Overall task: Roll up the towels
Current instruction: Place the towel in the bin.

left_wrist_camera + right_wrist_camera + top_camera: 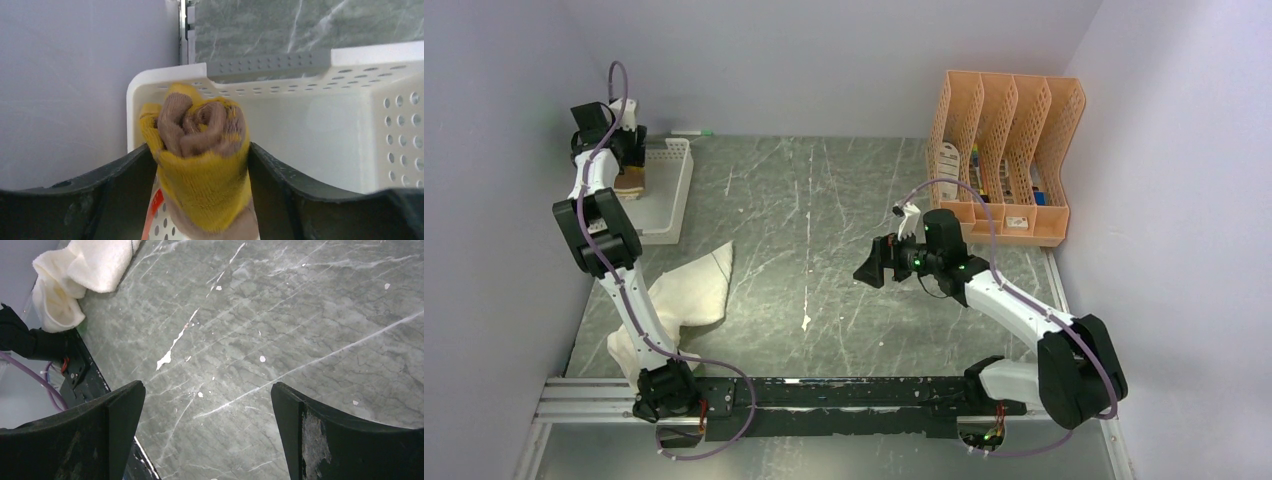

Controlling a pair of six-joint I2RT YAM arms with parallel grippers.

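Left jaws open around the rolled mustard-yellow and brown cloth (200, 165) over a white perforated plastic basket (350, 125), while the cream-white cloth (694, 290) lies unrolled on the grey marbled worktop (824, 200), well ahead of the released right jaws.

Centre of frame: a rolled towel (200, 170), yellow outside, with a brown spiral at the end facing the camera. Between the opening jaws of the gripper (200, 150), dark fingers (115, 195) beside it at lower left and lower right. Behind and around it, a white perforated bin (320, 120), the corner of its rim at upper centre. Along the far rim, a grey dotted strip (270, 65). Upper right, green-grey marbled table (300, 25). Left third, plain pale wall (70, 80).
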